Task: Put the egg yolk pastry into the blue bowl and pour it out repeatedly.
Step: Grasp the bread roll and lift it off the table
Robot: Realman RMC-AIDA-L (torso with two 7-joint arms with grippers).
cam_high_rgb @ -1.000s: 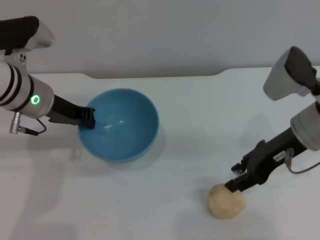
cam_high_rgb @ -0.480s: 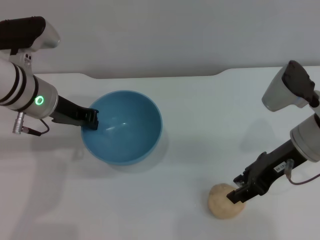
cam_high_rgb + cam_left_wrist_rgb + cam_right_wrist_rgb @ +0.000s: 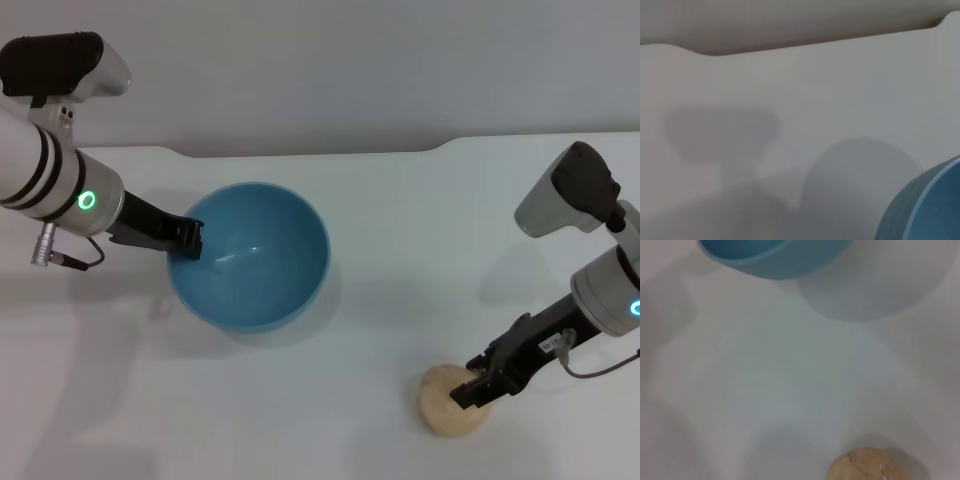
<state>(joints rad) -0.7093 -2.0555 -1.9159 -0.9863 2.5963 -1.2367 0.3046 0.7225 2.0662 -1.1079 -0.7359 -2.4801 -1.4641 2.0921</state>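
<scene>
Resting on the white desk (image 3: 380,250) at the lower right of the head frame, the egg yolk pastry (image 3: 447,405) is a pale tan ball with a cracked, matte top. The right tool (image 3: 472,392) sits directly on its right side, dark fingers down over the dough; whether they are pinching it or merely spread around it cannot be told from here. In the right wrist view the pastry (image 3: 875,465) shows at the bottom edge, alone on the bare surface, with the bowl's underside (image 3: 770,257) at the top of that frame, well apart from it.

The blue bowl (image 3: 250,255) stands upright left of centre in the head frame, its inside holding nothing. The left tool (image 3: 188,240) is at the bowl's left rim, with its dark tip pressed together on the wall, one part inside the lip. The left wrist view catches only a curve of the bowl (image 3: 925,207) in its lower right corner, above its shadow on the desk.
</scene>
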